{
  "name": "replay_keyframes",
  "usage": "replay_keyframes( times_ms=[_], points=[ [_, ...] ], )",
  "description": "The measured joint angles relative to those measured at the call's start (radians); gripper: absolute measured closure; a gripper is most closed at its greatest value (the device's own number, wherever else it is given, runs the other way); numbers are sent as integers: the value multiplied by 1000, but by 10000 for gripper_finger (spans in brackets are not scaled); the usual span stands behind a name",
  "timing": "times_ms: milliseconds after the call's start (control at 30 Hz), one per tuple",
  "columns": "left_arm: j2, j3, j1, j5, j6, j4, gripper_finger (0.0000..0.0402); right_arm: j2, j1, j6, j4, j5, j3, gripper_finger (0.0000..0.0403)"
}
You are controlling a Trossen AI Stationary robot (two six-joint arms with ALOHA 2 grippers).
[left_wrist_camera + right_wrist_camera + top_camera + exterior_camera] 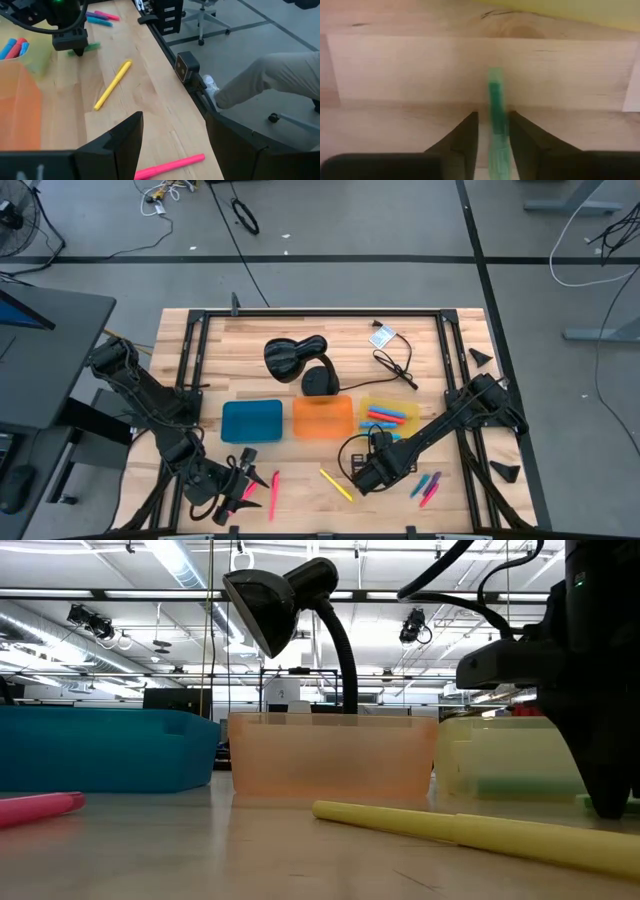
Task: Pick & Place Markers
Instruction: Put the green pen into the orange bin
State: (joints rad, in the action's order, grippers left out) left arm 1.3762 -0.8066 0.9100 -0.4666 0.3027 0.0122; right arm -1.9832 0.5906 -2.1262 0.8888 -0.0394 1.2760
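Two grippers are down at the table's near edge. Your right gripper (490, 150) has its fingers lowered on either side of a green marker (496, 107) that lies flat on the wood, just in front of the yellow tray (390, 406) — a gap is visible on each side, so the fingers are apart, not yet clamped. Your left gripper (172, 145) hovers above the near-left part of the table, fingers partly open, with a pink marker (170, 166) on the boards between them. A yellow marker (336, 484) lies loose in front of the orange tray (323, 418). Blue and red markers (390, 416) sit inside the yellow tray, and a few more — blue and pink (427, 486) — lie near the right arm. The blue tray (251, 420) stands left of the orange one.
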Motion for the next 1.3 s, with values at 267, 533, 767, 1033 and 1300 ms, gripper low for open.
replay_keyframes(
  times_ms=[267,533,767,1033,1300],
  points=[
    [0,0,0,0,5,-21,179,0,1,107,-21,18,0,359],
    [0,0,0,0,4,-26,179,4,2,182,-27,26,0,367],
    [0,0,-1,-9,3,-26,179,46,5,269,-49,58,-3,368],
    [0,0,-1,-4,1,-25,179,108,-7,485,-47,41,-3,369],
    [0,0,-1,-4,4,-23,179,152,-49,785,-44,61,-2,369]
  ],
)
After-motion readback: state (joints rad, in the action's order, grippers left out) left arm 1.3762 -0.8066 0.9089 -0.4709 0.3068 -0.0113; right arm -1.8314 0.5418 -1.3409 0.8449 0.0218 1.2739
